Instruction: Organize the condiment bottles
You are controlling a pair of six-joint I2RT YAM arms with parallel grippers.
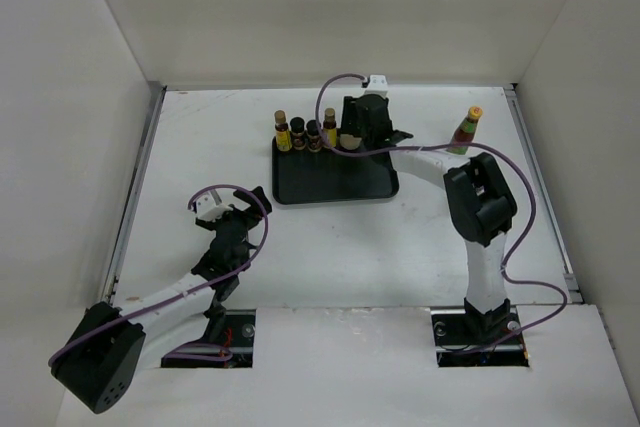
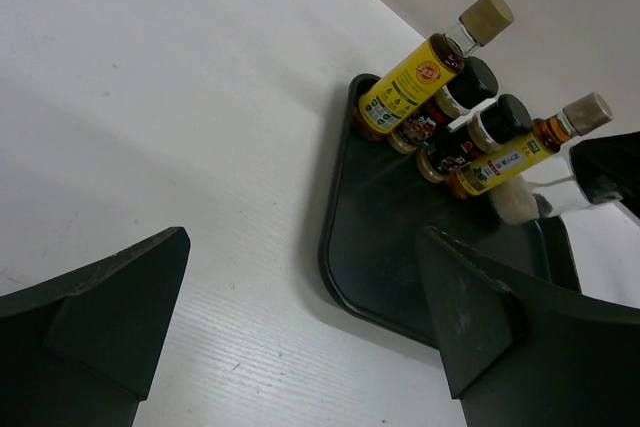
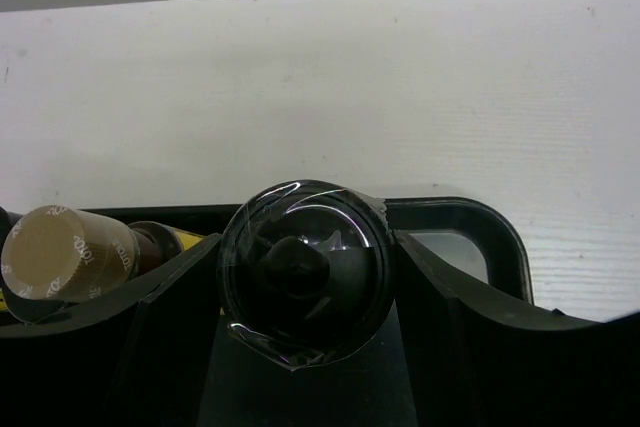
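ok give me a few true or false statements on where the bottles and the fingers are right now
1. The red bottle stands inside the tray. False: it stands on the table, to the right of the tray.
2. The right fingers are closed on a black-capped bottle. True.
3. The left fingers hold a bottle. False: they are open with nothing between them.
4. Four bottles stand in a row at the tray's far edge. True.
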